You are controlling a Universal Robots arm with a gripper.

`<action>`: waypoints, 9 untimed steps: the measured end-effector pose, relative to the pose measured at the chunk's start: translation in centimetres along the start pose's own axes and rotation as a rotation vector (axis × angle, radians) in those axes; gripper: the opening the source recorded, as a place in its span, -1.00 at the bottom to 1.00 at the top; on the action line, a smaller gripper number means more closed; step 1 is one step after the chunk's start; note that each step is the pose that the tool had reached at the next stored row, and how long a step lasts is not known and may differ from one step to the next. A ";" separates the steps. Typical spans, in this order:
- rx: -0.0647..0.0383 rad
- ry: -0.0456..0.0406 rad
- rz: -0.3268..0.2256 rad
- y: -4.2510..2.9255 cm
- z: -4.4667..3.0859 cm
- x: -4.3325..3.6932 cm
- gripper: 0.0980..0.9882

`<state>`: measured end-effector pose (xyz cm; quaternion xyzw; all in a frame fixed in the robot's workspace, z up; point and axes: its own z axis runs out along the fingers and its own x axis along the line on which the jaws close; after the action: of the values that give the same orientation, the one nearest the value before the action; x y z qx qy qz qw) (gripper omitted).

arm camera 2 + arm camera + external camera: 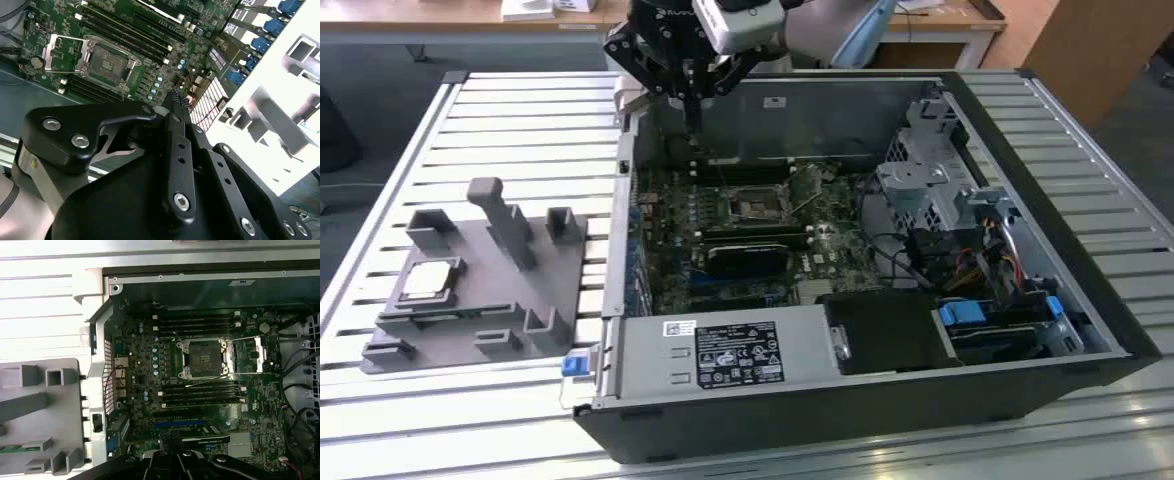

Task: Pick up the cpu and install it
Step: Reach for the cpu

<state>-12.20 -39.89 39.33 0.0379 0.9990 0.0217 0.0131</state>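
The cpu (430, 281), a flat silver-grey square chip, lies in a recess of the grey holder (520, 300) at the exterior view's left, outside the computer case. My gripper (692, 122) hangs over the far left part of the open case, well away from the cpu, its fingers drawn together with nothing between them. The motherboard's processor socket (754, 207) stands open and bare, its metal frame flipped back; both wrist views show the socket (107, 62) (202, 357) too. The gripper (176, 99) points down at the board's edge beside the case wall.
The black computer case (854, 420) lies open on a slatted metal table (520, 110). A power supply (720, 355), drive cage (941, 195) and cables (974, 265) fill its near and right parts. A green memory stick (15, 449) rests in the holder (35, 405).
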 end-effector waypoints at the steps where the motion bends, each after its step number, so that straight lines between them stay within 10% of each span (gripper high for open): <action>1: 0.000 0.0000 0.000 0.00 0.00 0.00 -0.98; 9: 0.000 0.0001 0.000 0.00 0.00 0.02 -0.98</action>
<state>-12.22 -39.89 39.33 0.0379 0.9990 0.0218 0.0130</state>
